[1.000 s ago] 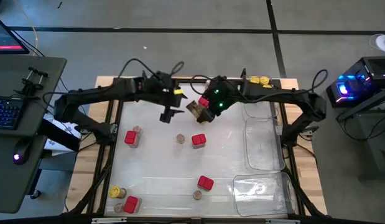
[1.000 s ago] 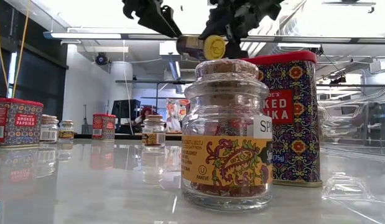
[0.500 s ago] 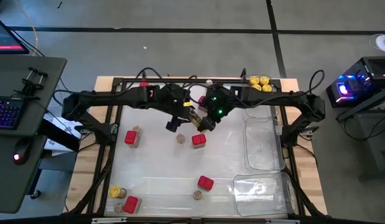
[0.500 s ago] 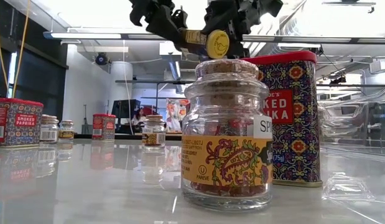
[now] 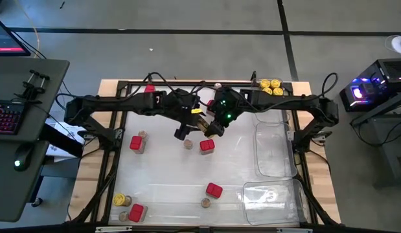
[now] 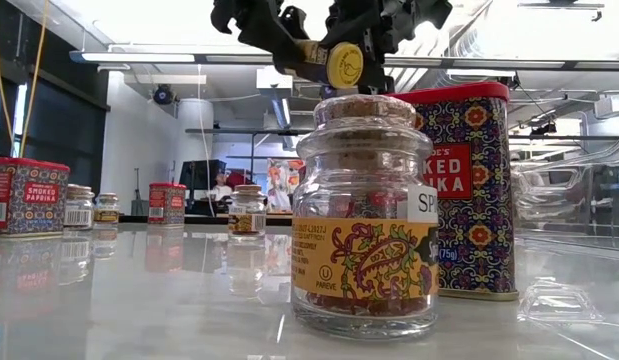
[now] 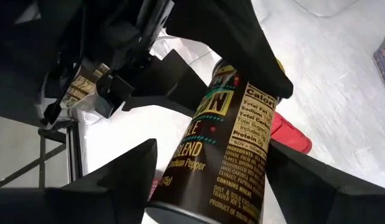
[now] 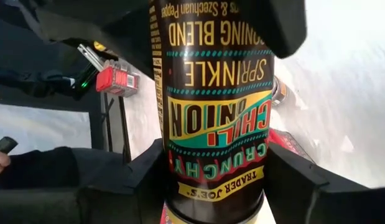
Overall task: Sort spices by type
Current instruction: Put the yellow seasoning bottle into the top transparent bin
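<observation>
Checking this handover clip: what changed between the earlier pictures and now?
The left gripper moved in from the left to the yellow-lidded jar held up by the right gripper, and its fingers now flank the jar's far end. The right gripper has stayed shut on the jar. The tins and jars on the table did not move.

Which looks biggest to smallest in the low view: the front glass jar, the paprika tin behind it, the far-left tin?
1. Front glass jar, but it's nearest the camera.
2. Paprika tin behind it.
3. Far-left tin, farther off.
</observation>
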Action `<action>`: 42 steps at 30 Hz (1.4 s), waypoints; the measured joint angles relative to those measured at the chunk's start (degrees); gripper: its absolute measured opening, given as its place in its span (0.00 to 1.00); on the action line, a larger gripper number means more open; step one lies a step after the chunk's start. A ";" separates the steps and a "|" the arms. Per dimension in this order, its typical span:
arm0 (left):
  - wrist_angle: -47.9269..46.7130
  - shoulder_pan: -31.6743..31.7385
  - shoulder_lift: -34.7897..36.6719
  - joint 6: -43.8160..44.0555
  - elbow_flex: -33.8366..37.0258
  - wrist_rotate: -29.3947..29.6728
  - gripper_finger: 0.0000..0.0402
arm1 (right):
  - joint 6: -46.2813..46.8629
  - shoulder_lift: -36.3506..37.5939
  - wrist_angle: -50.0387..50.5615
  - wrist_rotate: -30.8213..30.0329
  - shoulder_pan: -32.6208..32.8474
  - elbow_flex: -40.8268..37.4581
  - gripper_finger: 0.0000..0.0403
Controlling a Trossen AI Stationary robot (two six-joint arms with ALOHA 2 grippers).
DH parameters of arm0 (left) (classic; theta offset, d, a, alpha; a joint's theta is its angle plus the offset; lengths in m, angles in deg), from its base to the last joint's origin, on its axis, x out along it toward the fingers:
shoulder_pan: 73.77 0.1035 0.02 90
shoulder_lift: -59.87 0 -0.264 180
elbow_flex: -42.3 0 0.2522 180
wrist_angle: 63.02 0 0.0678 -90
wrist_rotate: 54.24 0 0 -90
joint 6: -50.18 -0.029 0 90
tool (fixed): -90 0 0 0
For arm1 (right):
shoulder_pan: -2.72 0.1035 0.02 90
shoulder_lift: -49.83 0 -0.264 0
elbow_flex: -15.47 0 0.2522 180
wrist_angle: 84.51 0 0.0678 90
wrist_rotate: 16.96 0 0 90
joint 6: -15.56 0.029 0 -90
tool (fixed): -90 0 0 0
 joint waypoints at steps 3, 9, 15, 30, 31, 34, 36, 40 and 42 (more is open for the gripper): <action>-1.31 -0.03 0.10 -1.85 -0.07 -0.40 0.59 | -1.33 -0.09 -0.98 0.94 -0.04 -0.02 0.52; -2.43 -0.04 0.11 -2.16 -0.07 -0.42 0.41 | -0.74 0.06 -2.20 0.88 -0.07 -0.02 0.62; -4.69 0.07 0.63 -1.89 -0.16 0.87 0.41 | 0.39 1.59 -2.68 0.95 -1.07 -0.07 0.72; -13.21 13.25 9.70 10.78 0.10 -3.79 0.41 | -0.63 4.09 -11.97 -2.15 -7.56 0.07 0.73; -12.93 14.87 10.62 12.24 0.00 -6.51 0.41 | -1.46 4.09 -14.21 -2.15 -7.54 0.07 0.73; -12.31 19.23 12.20 16.01 0.01 -12.04 0.41 | -6.54 4.48 -18.04 -4.17 -7.24 0.07 0.73; -11.17 21.26 12.76 18.43 0.04 -14.62 0.41 | -13.34 4.47 -17.02 -8.85 -6.54 1.27 0.73; -9.61 22.56 13.07 21.68 0.02 -18.12 0.41 | -31.31 4.07 -13.31 -21.17 -3.98 5.95 0.73; -9.49 21.82 12.92 21.77 0.04 -18.39 0.41 | -37.49 4.00 -11.20 -26.86 -2.79 7.82 0.73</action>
